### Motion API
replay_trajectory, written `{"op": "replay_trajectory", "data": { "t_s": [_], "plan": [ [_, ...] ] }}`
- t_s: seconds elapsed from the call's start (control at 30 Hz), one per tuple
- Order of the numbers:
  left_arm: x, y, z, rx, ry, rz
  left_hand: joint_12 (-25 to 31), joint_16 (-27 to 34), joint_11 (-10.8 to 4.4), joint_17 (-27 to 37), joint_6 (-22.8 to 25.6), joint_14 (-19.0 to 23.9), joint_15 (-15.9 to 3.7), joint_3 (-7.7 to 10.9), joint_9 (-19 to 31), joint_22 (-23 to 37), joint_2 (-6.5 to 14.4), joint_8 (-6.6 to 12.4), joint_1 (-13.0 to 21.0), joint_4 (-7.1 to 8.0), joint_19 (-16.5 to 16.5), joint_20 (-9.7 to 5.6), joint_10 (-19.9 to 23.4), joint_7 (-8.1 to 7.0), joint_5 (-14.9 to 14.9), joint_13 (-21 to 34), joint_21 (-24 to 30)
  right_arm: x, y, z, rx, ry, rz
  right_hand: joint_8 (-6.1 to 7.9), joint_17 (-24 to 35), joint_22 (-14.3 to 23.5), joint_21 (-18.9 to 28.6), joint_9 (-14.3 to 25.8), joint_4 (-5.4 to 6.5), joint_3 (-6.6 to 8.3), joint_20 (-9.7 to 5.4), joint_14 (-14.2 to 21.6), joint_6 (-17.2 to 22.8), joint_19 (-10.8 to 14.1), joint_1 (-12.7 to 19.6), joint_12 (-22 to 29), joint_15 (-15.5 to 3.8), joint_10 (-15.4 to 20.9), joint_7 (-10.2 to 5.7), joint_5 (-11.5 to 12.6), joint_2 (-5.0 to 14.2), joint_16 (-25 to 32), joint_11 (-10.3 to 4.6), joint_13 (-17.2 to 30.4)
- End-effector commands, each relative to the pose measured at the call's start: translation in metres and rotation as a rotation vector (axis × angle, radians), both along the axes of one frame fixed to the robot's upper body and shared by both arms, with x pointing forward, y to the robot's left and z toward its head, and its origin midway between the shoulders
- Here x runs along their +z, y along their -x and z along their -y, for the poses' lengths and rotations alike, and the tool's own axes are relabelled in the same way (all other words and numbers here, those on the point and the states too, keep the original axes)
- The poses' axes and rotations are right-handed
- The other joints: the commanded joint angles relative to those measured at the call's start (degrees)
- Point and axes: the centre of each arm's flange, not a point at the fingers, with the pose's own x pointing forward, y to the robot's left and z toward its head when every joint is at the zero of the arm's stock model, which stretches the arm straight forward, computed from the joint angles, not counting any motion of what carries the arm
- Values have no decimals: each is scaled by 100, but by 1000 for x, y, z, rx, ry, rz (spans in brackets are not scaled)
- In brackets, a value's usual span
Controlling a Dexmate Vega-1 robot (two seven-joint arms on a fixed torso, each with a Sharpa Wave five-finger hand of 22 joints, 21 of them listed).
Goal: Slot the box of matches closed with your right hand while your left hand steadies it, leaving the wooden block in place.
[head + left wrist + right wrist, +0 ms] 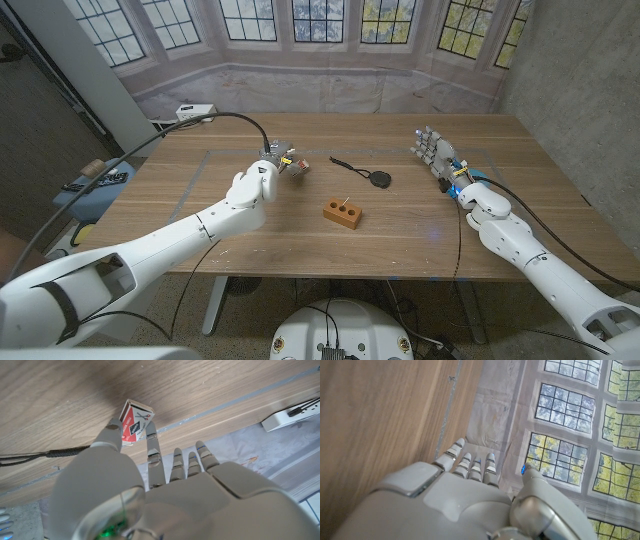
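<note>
here, left hand [150,495] pinching red cardboard matchbox [135,422], rectangular wooden block [343,213]

The matchbox [134,424] is a small box with a red, white and black printed label, pinched between the thumb and a finger of the left hand [262,178] above the wooden table's left-centre area. The wooden block [343,213] is a small reddish-brown rectangular piece lying flat near the table's middle, with a thin stick standing in one of the holes in its top, well apart from the matchbox.

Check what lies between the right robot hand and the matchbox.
Head view: a small black disc with a cord on the table, between the right robot hand and red-and-white matchbox.
</note>
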Motion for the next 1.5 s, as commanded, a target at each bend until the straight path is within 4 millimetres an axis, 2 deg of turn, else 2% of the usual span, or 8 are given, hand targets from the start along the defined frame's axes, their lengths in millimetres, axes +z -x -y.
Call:
{"op": "replay_trajectory", "data": {
  "t_s": [0.03, 0.47, 0.53, 0.63, 1.5],
  "plan": [
    [1, 5, -3, -47, 7, -7, -14, -6, -1, 2, 33, -18, 21, -5, 20, 8, -4, -7, 67, -3, 31, -4, 41, -30, 53, -3, -20, 5, 11, -8, -38, 90, 16, -12, 10, 30, 16, 24, -30, 25, -16, 8, 42, 13, -25, 5, -3, 17, -17, -9, 1, 27, 8, 20],
    [3, 7, -4, -89, 30, -14, -19, -5, -12, 2, 48, -14, 6, -12, 23, 8, 2, -14, 71, -1, 24, -7, 46, -41, 55, -2, -27, 18, 26, -23, -142, 327, 58, 21, -3, 29, 16, 24, -81, 35, 3, 32, 136, 15, 11, 33, -11, 93, -11, -8, -4, 33, -1, 20],
    [2, 7, -3, -95, 34, -16, -21, -6, -12, 2, 53, -15, 5, -13, 24, 8, 4, -15, 72, -1, 22, -9, 44, -46, 56, -2, -28, 21, 28, -26, -155, 365, 66, 22, -5, 29, 18, 24, -95, 38, 73, 34, 146, 19, 20, 39, -12, 114, -11, -8, -2, 34, -8, 20],
    [2, 8, -3, -103, 41, -21, -20, -7, -16, 2, 55, -16, 2, -14, 24, 9, 5, -17, 72, 0, 21, -11, 49, -50, 56, -2, -29, 24, 31, -29, -167, 403, 78, 23, -7, 29, 19, 24, -103, 39, 94, 39, 154, 23, 26, 43, -14, 126, -7, -8, -3, 36, -11, 20],
    [-5, 25, -9, -220, 43, -42, -29, -6, -63, 1, 63, -17, -59, -28, 30, 8, 19, -39, 80, 2, 44, -72, 53, -93, 58, -1, -26, 32, 51, -53, -228, 618, 145, 28, -30, 29, 31, 23, -217, 68, 65, 83, 217, 72, 124, 43, -41, 168, 5, -11, -9, 40, -15, 19]
  ]
}}
